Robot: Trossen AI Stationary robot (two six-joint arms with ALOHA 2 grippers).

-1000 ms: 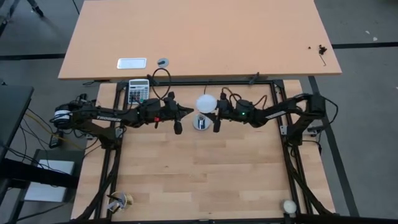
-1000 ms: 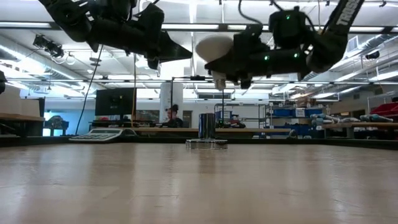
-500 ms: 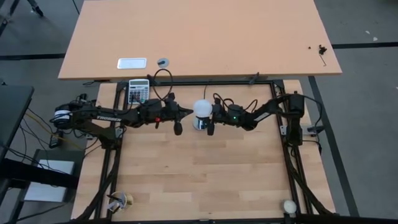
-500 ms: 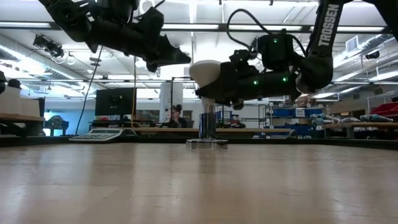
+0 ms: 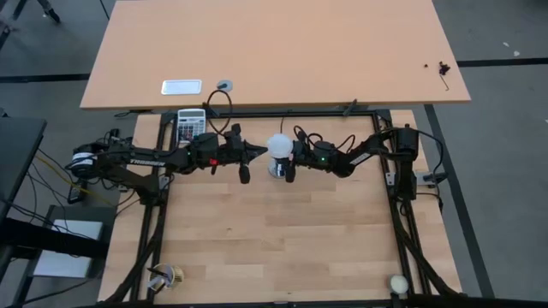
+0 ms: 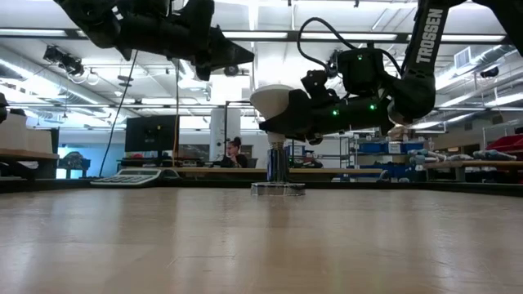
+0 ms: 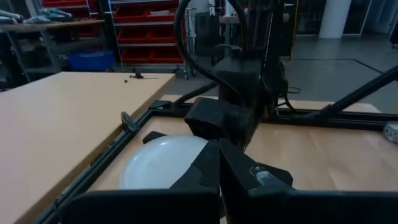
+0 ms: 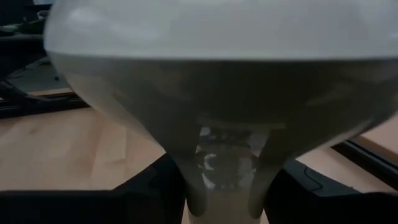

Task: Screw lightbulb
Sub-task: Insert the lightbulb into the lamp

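The white lightbulb [image 5: 280, 145] stands upright, dome up, over the silver socket [image 6: 278, 173] at the table's far middle. Its grey screw base [image 6: 278, 148] is at the socket's mouth. My right gripper [image 6: 283, 124] comes in from the table's right and is shut on the bulb, whose dome hides the fingertips in the high view. My left gripper [image 5: 259, 152] hangs shut and empty just left of the bulb and higher up [image 6: 243, 55]. Its closed fingers [image 7: 219, 163] point at the dome [image 7: 163, 163]. My right gripper pinches the bulb's tapering neck [image 8: 225, 163] below the dome, one dark finger [image 8: 146, 190] on each side. The fingers come level from the table's right. The bulb stands upright with its screw base down on the socket's top.
A calculator [image 5: 190, 125] lies at the far left, and my left arm's black cable [image 5: 224, 106] loops past it. A cream ball [image 5: 398, 283] sits at the near right corner and a small object [image 5: 169, 275] at the near left. A black frame [image 5: 396, 214] rims the table. A person [image 6: 234, 152] sits in the room behind.
My right gripper has carried the bulb toward the table's left and down, from beside and above the socket to directly over it, so that the screw base now meets the socket's mouth. My left gripper has risen a little.
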